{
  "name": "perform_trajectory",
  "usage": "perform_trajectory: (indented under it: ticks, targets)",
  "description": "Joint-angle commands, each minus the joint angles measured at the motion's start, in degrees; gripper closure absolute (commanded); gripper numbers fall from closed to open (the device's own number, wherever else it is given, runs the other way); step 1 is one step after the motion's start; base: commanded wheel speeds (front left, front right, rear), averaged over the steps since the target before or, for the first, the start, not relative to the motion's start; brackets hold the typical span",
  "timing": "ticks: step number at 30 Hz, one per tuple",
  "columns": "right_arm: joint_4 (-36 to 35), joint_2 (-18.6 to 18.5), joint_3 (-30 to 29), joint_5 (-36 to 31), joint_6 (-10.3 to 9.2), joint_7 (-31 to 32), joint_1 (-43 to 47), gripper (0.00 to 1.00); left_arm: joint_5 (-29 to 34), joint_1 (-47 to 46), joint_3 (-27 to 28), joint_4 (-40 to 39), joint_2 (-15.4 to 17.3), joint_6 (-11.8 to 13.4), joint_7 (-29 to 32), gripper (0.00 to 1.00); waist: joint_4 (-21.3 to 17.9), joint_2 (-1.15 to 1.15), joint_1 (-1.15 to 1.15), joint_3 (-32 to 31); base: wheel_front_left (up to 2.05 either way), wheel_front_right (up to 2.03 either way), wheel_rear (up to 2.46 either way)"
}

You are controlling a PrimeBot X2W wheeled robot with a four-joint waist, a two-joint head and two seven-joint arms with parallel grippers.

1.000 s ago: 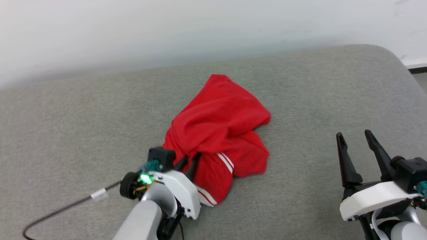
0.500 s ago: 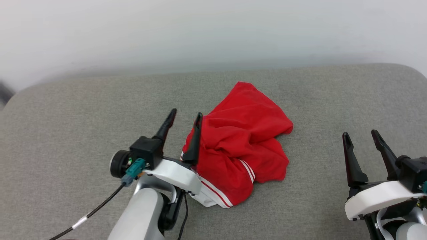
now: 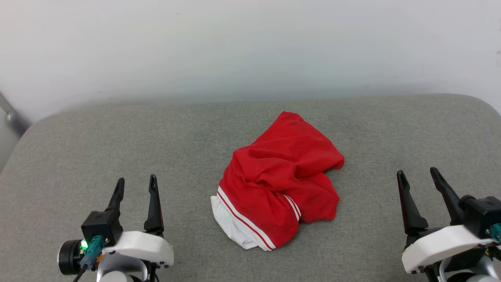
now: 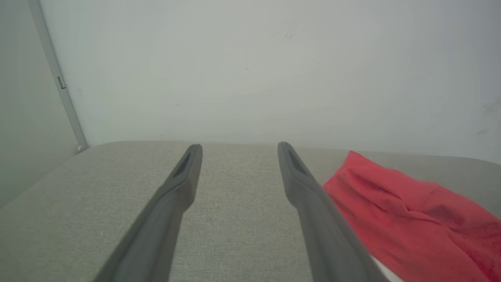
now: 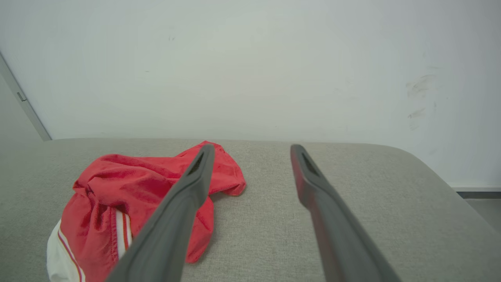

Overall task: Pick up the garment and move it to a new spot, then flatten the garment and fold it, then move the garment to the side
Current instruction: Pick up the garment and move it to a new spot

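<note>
The garment (image 3: 280,180) lies bunched midway between left and right jaws, untouched.

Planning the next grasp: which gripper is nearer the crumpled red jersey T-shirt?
Right, narrowly. The right gripper stands to the right of the red jersey T-shirt; the left gripper stands slightly farther to its left. Neither touches it.

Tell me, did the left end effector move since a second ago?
Yes. The left end effector was pinching the near edge of the garment; now it is open over bare grey cushion, left of the garment and nearer the robot.
</note>
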Motion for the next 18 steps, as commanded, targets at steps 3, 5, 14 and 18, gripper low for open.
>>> perform_trajectory:
  ticks: [3,5,14,18]
  targets:
    - [-0.4,0.1,0.2,0.9,-0.02,0.2,1.4,0.0,0.4,1.9,-0.5,-1.3,0.9,0.0,1.3,0.0,0.1,0.0,0.0,-0.5,0.0,0.0,0.0]
    - [-0.1,0.1,0.3,1.3,-0.02,0.1,1.6,0.0,0.5,2.5,-0.7,-2.1,1.2,0.1,2.0,0.0,0.1,0.0,0.0,-0.7,0.0,0.0,0.0]
    - [0.4,0.1,1.1,1.8,-0.02,-0.3,1.0,0.0,-0.2,2.8,-1.2,-3.3,1.6,0.5,4.1,0.0,0.4,0.0,0.0,-0.7,0.0,0.0,0.0]
    - [0.7,0.1,1.0,1.7,-0.02,-0.4,0.5,0.0,-0.4,2.2,-1.1,-3.3,1.7,0.8,4.5,0.0,0.7,0.0,0.0,-0.5,0.0,0.0,0.0]
